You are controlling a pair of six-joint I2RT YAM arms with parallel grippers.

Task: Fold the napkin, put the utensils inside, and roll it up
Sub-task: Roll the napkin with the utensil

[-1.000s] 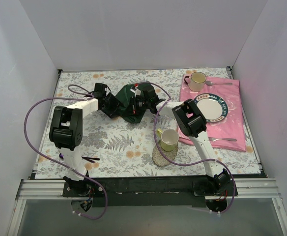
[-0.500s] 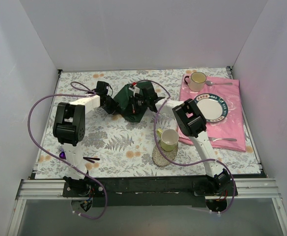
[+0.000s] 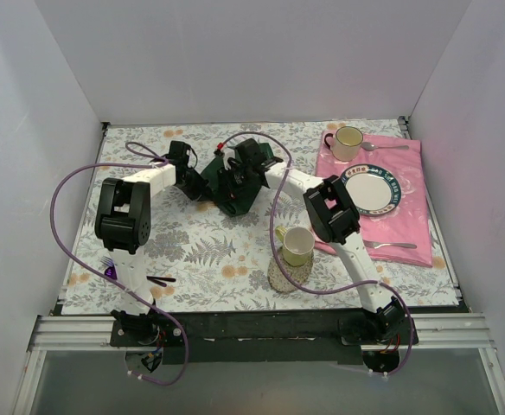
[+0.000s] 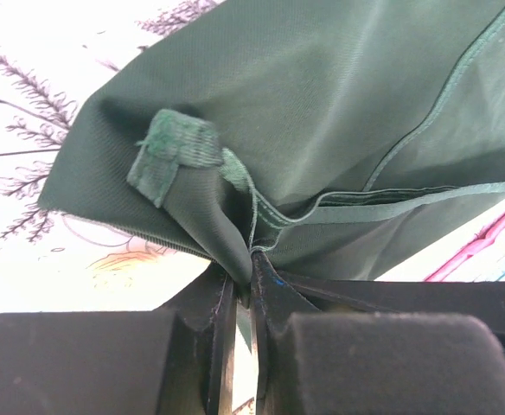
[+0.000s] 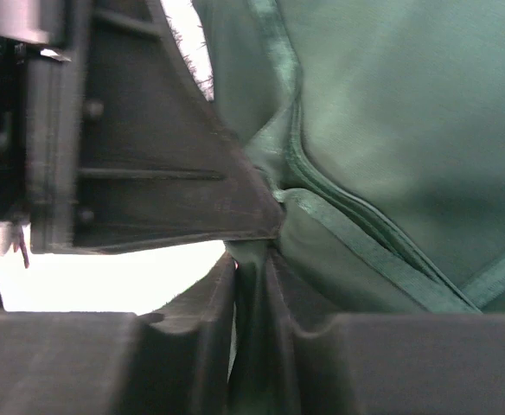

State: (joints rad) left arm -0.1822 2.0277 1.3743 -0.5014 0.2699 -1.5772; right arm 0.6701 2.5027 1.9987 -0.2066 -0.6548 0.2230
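Observation:
The dark green napkin [image 3: 238,199] lies crumpled at the table's middle back, between both grippers. My left gripper [image 3: 202,183] is at its left edge, shut on a fold of the napkin [image 4: 322,104] beside a small sewn tag; in the left wrist view the left gripper [image 4: 251,278] pinches the cloth at its tips. My right gripper [image 3: 232,175] is over the napkin's top. In the right wrist view the right gripper [image 5: 253,256] has its jaws slightly parted, with a fold of napkin [image 5: 408,112] still between them. The utensils are in view.
A pink cloth [image 3: 408,216] at the right carries a plate [image 3: 391,201], a cream mug [image 3: 348,139], a silver spoon [image 3: 386,146] and a silver fork [image 3: 393,246]. A green cup [image 3: 297,245] stands on a coaster. A dark-handled, purple-headed utensil [image 3: 159,279] lies near the left base.
The left gripper closed on the napkin's left edge. The right gripper turned in place, and its jaws loosened.

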